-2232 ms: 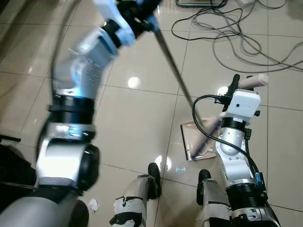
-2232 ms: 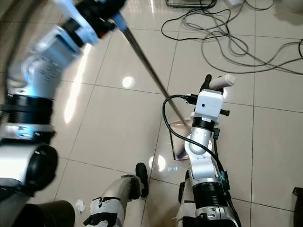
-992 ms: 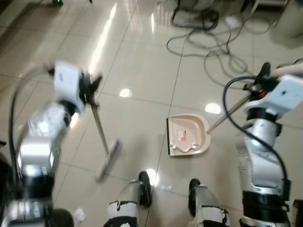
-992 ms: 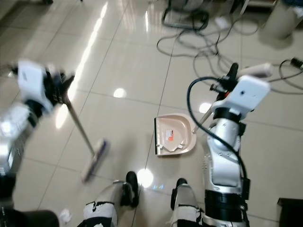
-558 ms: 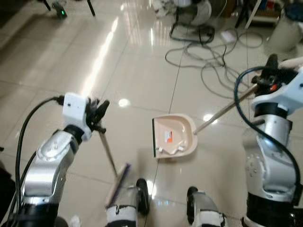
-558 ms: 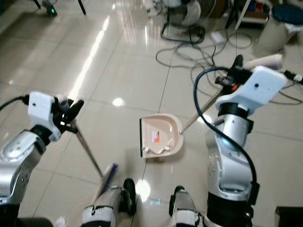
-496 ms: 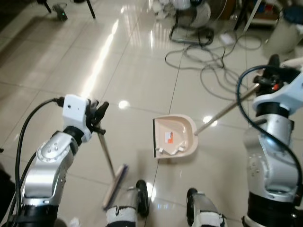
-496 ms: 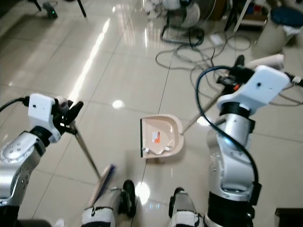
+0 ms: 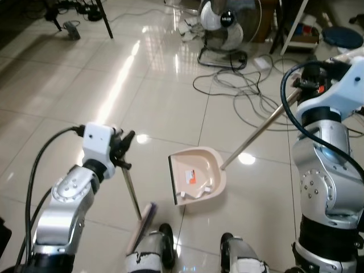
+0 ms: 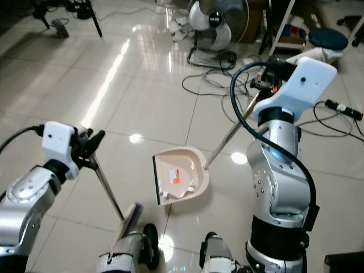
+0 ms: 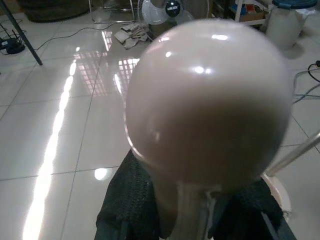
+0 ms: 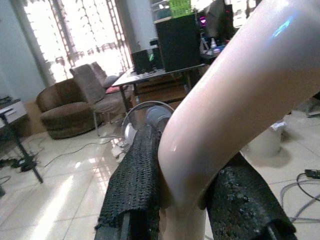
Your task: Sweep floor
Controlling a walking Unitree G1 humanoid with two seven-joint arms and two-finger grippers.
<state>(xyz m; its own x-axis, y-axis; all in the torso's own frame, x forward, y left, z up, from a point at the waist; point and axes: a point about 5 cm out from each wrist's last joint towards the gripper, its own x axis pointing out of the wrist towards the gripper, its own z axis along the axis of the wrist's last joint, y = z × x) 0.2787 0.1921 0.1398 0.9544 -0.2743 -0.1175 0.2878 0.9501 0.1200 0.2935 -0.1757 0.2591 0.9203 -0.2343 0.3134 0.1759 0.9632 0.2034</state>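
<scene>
Left gripper (image 9: 120,149) is clenched on the broom (image 9: 132,196) high on its thin shaft; the pale knob of the handle sits between the black fingers (image 11: 131,200) in the left wrist view; the brush head (image 9: 141,226) is on the tile by the robot's left foot, now nearer the feet than a second ago, when it lay further out to the left; judgement: one stroke toward the pan has just been drawn in. Dustpan (image 9: 196,177) is held centre, off the floor, open mouth facing left toward the brush, a few pale scraps inside; it sits slightly further left and forward than half a second back, though the head camera has also tipped up, so part of that shift is the view. Right gripper (image 10: 272,69) grips the curved top of the dustpan's long handle (image 10: 230,133), fingers (image 12: 134,181) closed on either side of it; the arm is raised higher than before. Reading: brush and pan have parted, scraps already in the pan. Count: one broom, one dustpan, two grippers both occupied; behind, one fan (image 9: 224,17), a tangle of cables (image 9: 250,94) too knotted to count; no loose debris resolvable on the tiles (image 9: 74,85).
</scene>
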